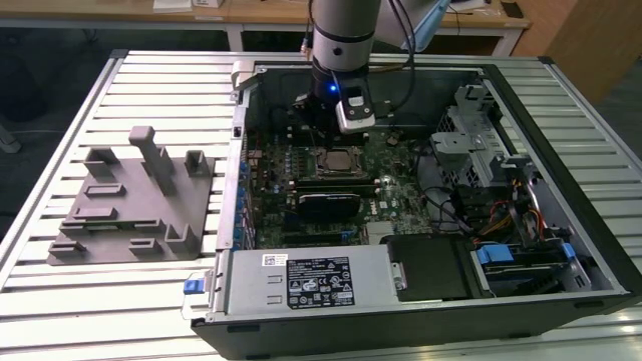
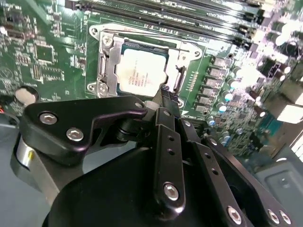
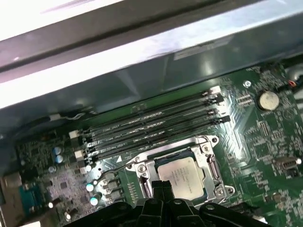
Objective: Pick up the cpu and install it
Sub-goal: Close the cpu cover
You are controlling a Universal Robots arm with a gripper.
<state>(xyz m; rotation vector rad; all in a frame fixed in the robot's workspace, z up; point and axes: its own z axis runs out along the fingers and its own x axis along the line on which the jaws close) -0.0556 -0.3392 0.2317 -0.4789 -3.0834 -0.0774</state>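
Note:
The cpu (image 1: 339, 159) is a small square chip with a pale silver top, lying flat in the metal-framed socket on the green motherboard (image 1: 386, 162) inside the open computer case. Both wrist views look down on the cpu (image 2: 142, 71) (image 3: 182, 177) in its socket frame. My gripper (image 1: 323, 124) hangs just above the board, beside the socket's far edge in the exterior view. Its black fingers (image 2: 165, 92) are pressed together with nothing between them, their tips (image 3: 161, 185) close over the chip's edge. The gripper is shut and empty.
A large grey fixture (image 1: 131, 199) with raised blocks lies on the slatted table at the exterior view's left. Inside the case are memory slots (image 3: 151, 123), a black glossy module (image 1: 326, 204), a power supply (image 1: 301, 282), a drive cage (image 1: 471, 143) and cables (image 1: 501, 218).

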